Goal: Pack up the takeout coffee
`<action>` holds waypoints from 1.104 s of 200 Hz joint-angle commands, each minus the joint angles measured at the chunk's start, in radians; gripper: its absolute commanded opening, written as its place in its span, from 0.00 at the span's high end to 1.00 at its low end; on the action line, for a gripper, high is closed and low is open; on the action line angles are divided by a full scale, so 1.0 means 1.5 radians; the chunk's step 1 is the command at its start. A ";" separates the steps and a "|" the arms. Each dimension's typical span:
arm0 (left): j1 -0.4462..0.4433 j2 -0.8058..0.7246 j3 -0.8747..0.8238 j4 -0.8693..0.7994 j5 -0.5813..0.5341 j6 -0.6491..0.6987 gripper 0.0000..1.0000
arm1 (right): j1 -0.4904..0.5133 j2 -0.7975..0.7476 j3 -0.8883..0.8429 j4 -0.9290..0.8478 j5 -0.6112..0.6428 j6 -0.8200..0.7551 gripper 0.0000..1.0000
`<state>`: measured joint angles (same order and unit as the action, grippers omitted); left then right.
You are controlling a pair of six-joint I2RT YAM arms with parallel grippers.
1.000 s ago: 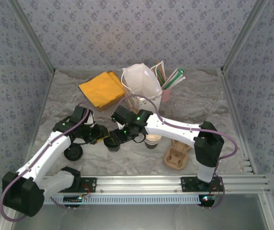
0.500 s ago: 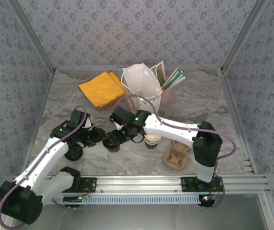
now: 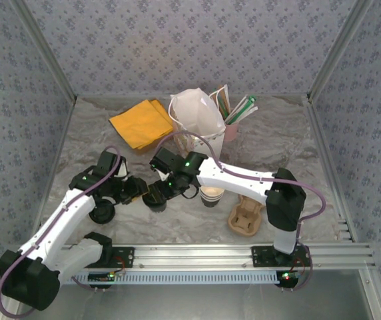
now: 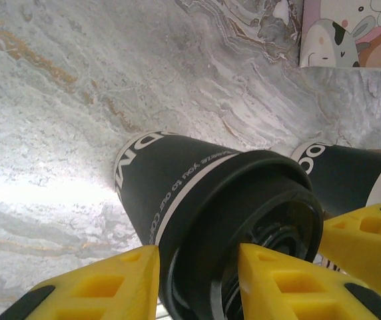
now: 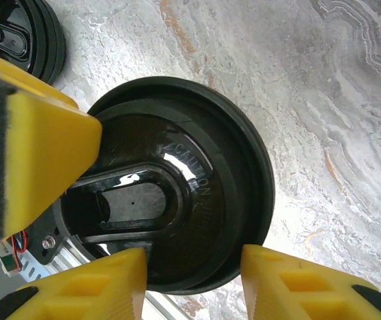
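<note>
Takeout coffee [image 3: 212, 195], cream-rimmed paper cup, upright, open-topped, on table [image 3: 277, 133]

Glossy black lid [image 5: 197, 193] beneath parted yellow tool fingers [image 5: 310, 287], second lid [image 5: 20, 33] beyond, marbled tabletop [image 5: 310, 80].

You have one lidded cup [image 3: 156, 199], one stack of open cups [image 3: 210, 195], one loose lid [image 3: 102, 212], one pink straw cup [image 3: 232, 130], one white bag [image 3: 194, 113], one cardboard carrier [image 3: 246, 219], one napkin stack [image 3: 142, 123].

Marbled table [image 3: 277, 140] bears takeout coffee [image 3: 210, 195], napkins [image 3: 142, 123], bag [image 3: 196, 117], seemingly a carrier [image 3: 246, 219].
</note>
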<state>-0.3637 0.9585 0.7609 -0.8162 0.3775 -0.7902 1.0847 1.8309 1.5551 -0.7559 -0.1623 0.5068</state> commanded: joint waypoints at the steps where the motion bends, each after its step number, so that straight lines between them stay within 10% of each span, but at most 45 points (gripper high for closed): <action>1: 0.002 -0.003 0.037 -0.032 0.008 -0.007 0.63 | 0.002 0.014 0.028 -0.045 0.001 -0.010 0.55; 88: 0.002 -0.015 0.081 -0.054 0.002 -0.006 0.55 | -0.009 -0.001 0.090 -0.060 0.015 -0.006 0.48; 146: 0.002 0.002 0.179 -0.092 -0.034 0.028 0.23 | -0.042 -0.062 0.122 -0.106 0.087 0.005 0.38; 221: -0.027 0.100 0.333 -0.080 -0.050 0.064 0.00 | -0.117 -0.183 0.147 -0.161 0.169 0.005 0.01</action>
<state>-0.3870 1.0691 1.1797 -0.9325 0.3229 -0.7322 0.9501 1.6176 1.7531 -0.9371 0.0387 0.5117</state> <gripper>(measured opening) 0.997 0.927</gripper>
